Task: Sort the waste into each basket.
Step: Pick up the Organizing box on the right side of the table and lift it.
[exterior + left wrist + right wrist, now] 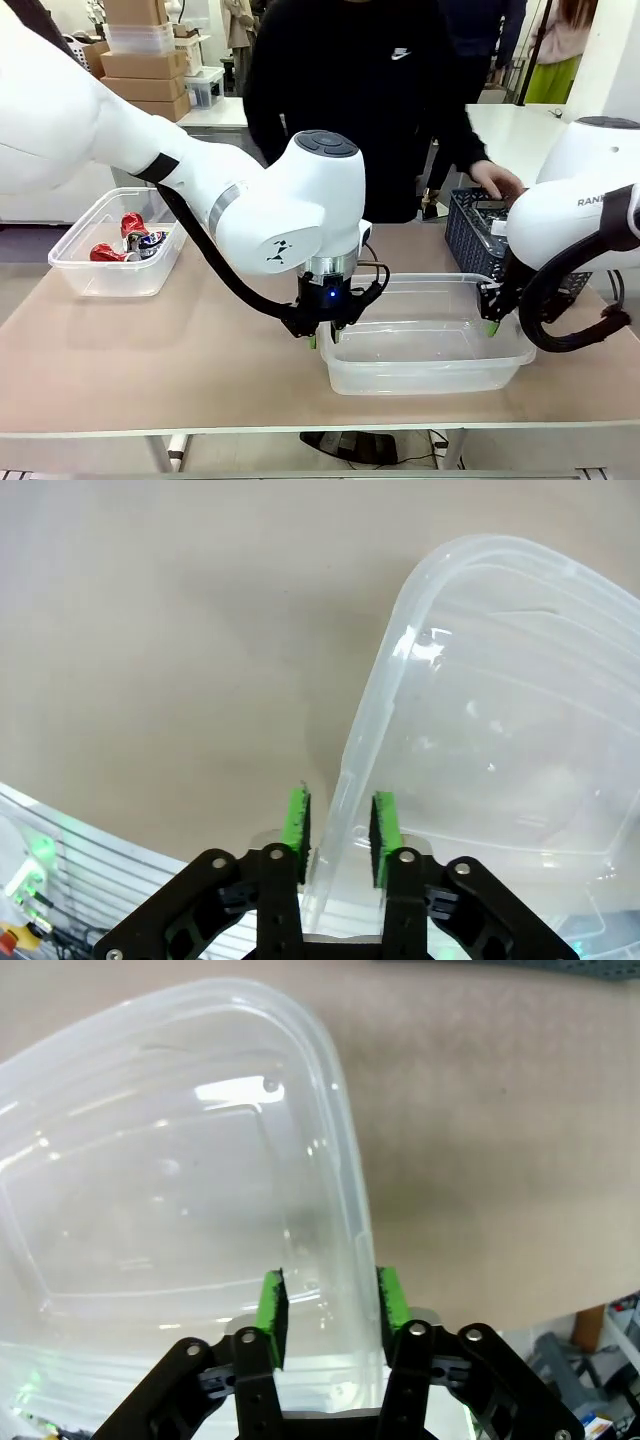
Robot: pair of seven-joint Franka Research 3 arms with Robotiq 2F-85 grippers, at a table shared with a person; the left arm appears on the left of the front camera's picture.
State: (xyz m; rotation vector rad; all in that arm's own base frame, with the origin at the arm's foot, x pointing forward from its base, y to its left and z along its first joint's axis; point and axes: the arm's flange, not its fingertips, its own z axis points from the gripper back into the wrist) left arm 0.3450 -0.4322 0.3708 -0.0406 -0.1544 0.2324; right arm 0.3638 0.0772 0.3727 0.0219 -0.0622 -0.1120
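Your left gripper (322,340) is closing on the left rim of the large clear tub (430,372), its green pads (297,820) on either side of the rolled edge. Your right gripper (492,328) straddles the tub's opposite rim, one finger inside and one outside. You cannot tell from the right wrist view whether they actually press the plastic. The tub stands flat on the table (200,340). Well off to the tub's left, a small clear basket (70,262) holds the waste: crushed red and silver cans (128,240) lying together. Just behind the tub's right end stands a black crate (462,225), with the person's hand (497,180) resting on its top.
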